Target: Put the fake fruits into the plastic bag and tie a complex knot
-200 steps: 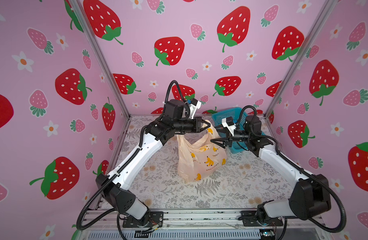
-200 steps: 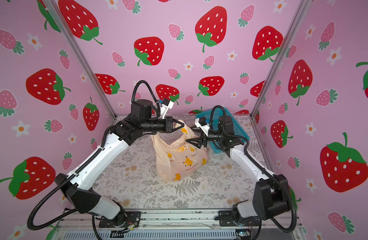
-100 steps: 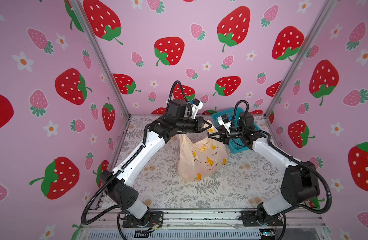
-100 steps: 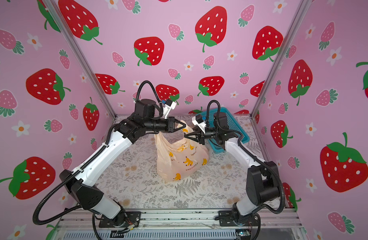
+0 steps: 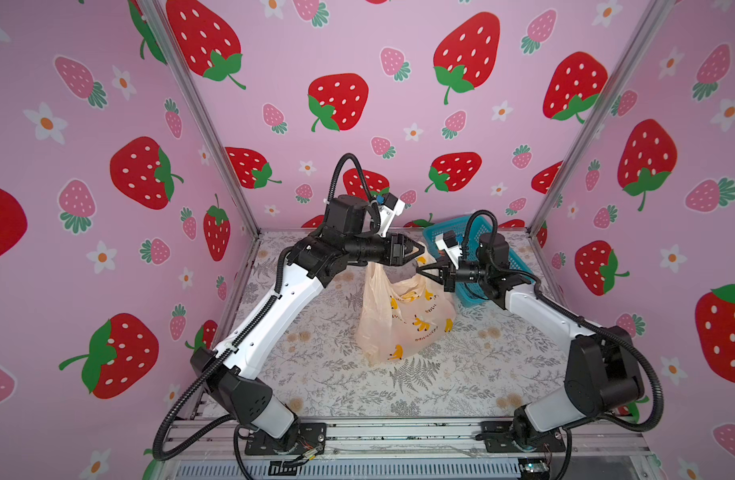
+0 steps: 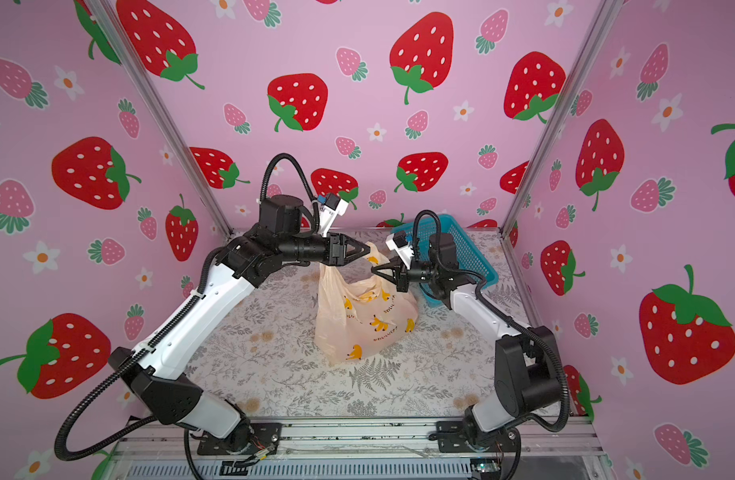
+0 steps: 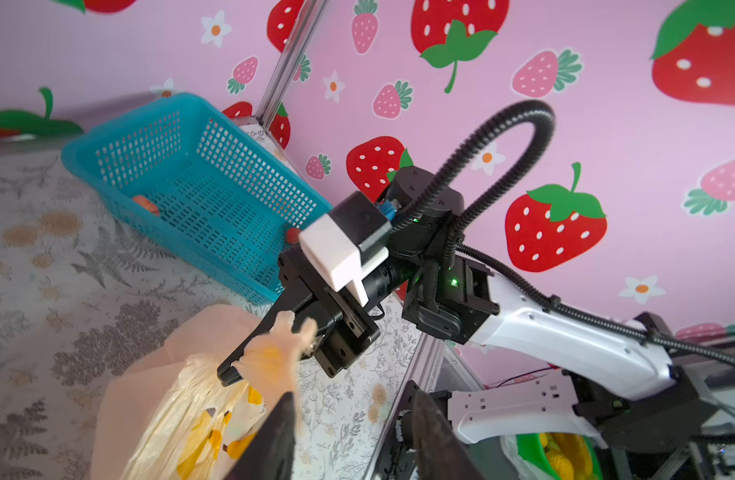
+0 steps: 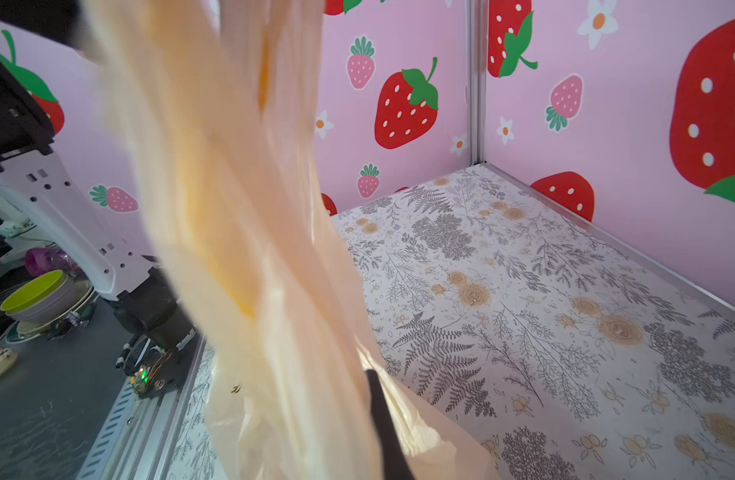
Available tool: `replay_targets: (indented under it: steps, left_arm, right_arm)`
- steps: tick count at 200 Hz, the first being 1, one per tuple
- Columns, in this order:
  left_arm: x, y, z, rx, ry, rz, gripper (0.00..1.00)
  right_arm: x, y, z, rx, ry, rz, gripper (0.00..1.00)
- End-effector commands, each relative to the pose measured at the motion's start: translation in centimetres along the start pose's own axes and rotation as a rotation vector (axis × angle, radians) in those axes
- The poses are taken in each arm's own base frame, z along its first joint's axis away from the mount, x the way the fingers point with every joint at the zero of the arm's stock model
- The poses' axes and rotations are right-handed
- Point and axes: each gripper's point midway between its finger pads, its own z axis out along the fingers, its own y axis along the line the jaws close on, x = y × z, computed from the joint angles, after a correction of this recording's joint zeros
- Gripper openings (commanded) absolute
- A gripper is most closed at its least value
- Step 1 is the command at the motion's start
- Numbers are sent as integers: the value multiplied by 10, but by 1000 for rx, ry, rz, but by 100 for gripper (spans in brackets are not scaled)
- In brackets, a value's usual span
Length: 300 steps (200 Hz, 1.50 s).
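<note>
Two fruits lie in basket point(image 7: 124, 121) beside bag point(image 7: 178, 399).

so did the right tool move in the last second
Yes. Judged against the basket, the right tool has shifted slightly left, away from it, onto the bag's handle, and is now shut on it.

Peach banana-print plastic bag point(image 5: 403, 320) stands upright, handle pulled up; 2 orange-red fake fruits point(image 7: 145, 203) inside basket point(image 7: 199, 124)
</note>
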Motion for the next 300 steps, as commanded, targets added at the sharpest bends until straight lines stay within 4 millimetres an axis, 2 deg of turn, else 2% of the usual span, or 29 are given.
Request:
replay_targets:
  steps: [1, 36, 53, 78, 98, 128, 157, 187, 225, 266, 286, 300]
  left_arm:
    - [-11, -42, -37, 70, -60, 177, 56]
    - [10, -44, -70, 1, -97, 298, 68]
    - [23, -38, -88, 0, -129, 299, 70]
    - [35, -6, -115, -77, -244, 245, 76]
    - [49, 17, -125, -132, -287, 278, 83]
    - [69, 51, -114, -171, -226, 297, 86]
    - [80, 62, -94, -96, -185, 325, 88]
    - [83, 68, -79, -26, -197, 387, 85]
    - [78, 85, -67, -29, -222, 432, 72]
    - [72, 93, -55, 16, -222, 407, 63]
    - [69, 96, -53, 19, -220, 399, 54]
    - [68, 98, -51, 24, -216, 387, 44]
  right_arm:
    - [-18, -1, -7, 54, -43, -8, 0]
    - [-19, -4, -8, 70, -49, 10, 0]
    - [-19, -6, -8, 76, -49, 15, 0]
    - [-19, -7, -7, 75, -50, 19, 0]
    - [-19, -7, -7, 74, -53, 20, 0]
    - [-21, -7, -6, 66, -59, 20, 0]
    - [-20, -8, -6, 68, -59, 17, 0]
    - [-19, -7, -5, 59, -60, 13, 0]
    - [-20, -7, -5, 54, -71, 6, 0]
    - [-20, -7, -5, 50, -74, 1, 0]
    - [-20, -7, -4, 51, -74, 1, 0]
    - [-20, -7, -5, 52, -75, 1, 0]
